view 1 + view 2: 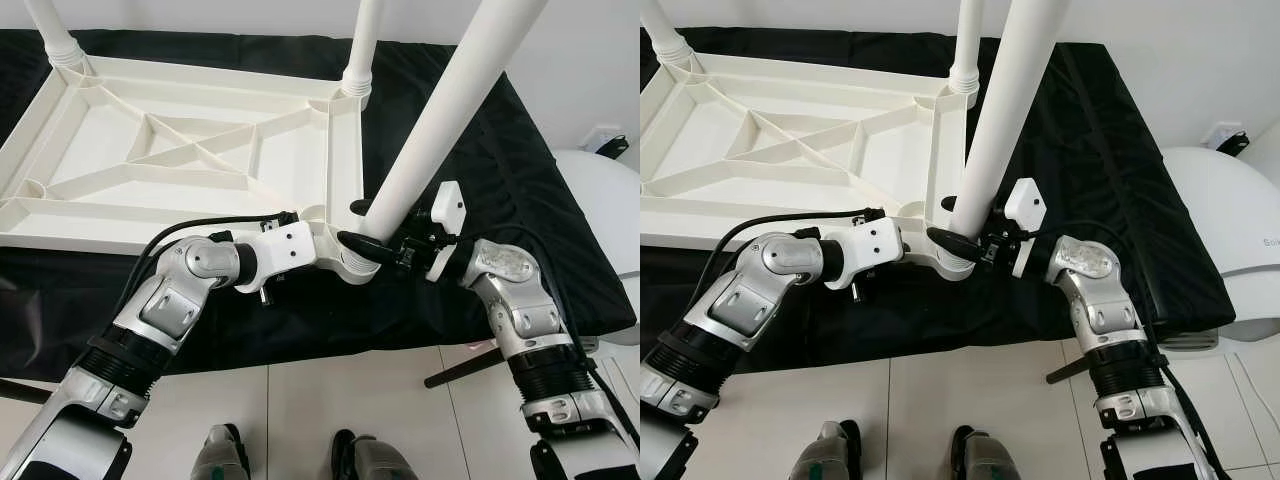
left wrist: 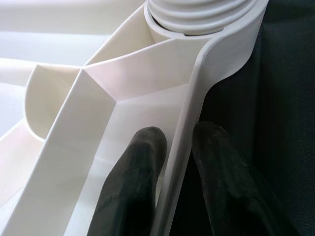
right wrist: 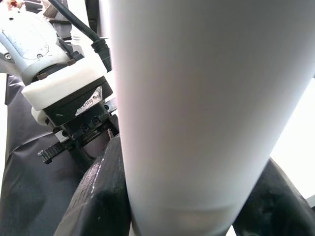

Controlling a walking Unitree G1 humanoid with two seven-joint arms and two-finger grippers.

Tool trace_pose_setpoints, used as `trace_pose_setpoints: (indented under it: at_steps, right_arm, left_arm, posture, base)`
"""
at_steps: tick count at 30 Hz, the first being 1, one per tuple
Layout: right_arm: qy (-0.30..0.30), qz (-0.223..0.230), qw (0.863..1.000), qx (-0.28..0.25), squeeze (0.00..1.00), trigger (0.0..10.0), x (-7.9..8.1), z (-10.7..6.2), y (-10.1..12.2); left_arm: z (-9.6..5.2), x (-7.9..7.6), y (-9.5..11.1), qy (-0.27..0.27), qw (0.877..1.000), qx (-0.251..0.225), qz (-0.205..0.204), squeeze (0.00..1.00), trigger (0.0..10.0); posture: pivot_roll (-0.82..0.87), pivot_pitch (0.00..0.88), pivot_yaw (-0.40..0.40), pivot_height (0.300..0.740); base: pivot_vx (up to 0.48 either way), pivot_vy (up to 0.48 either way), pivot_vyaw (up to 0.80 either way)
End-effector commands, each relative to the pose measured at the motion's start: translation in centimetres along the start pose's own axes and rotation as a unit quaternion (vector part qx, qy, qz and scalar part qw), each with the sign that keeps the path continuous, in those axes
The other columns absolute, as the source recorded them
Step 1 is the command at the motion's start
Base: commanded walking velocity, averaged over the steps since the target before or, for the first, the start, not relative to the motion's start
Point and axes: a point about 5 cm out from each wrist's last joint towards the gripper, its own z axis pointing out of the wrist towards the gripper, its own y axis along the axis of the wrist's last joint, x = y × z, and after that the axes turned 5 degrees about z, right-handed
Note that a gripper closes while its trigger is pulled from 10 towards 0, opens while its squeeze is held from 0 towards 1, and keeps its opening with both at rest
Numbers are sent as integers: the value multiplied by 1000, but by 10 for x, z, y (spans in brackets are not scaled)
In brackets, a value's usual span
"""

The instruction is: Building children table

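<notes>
A white plastic table top (image 1: 200, 216) lies upside down on a black cloth (image 1: 520, 190), ribs facing up. Two white legs stand screwed in at its far corners, one on the left (image 1: 55, 30) and one on the right (image 1: 362, 50). A third white leg (image 1: 450, 110) leans up out of the near right corner socket (image 1: 345, 264). My right gripper (image 1: 378, 246) is shut on this leg just above the socket; its black fingers (image 3: 96, 196) wrap the tube. My left gripper (image 2: 179, 135) is shut on the table top's rim (image 2: 189, 108) beside that socket.
The cloth-covered platform ends just ahead of my feet (image 1: 225, 455), with pale tile floor (image 1: 330, 395) below. A rounded white appliance (image 1: 610, 205) stands at the right. A dark rod (image 1: 465, 368) lies on the floor by my right arm.
</notes>
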Motion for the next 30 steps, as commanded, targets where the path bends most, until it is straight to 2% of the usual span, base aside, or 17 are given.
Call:
trace_pose_setpoints:
  at_steps: [1,21,30]
  right_arm:
    - [-8,78,995,63,0,10000,15,-6,-38]
    - [-40,77,995,58,0,10000,20,0,-40]
    - [-81,90,992,32,0,10000,26,3,-38]
  left_arm:
    - [2,-9,-9,4,1000,17,-14,0,10000]
    - [3,-12,-6,3,1000,13,-14,0,10000]
    - [2,-11,-6,6,1000,14,-14,0,10000]
  posture:
    - [111,243,-60,740]
    - [113,239,-66,740]
    - [111,246,-65,740]
  base:
    - [0,0,0]
    - [0,0,0]
    - [0,0,0]
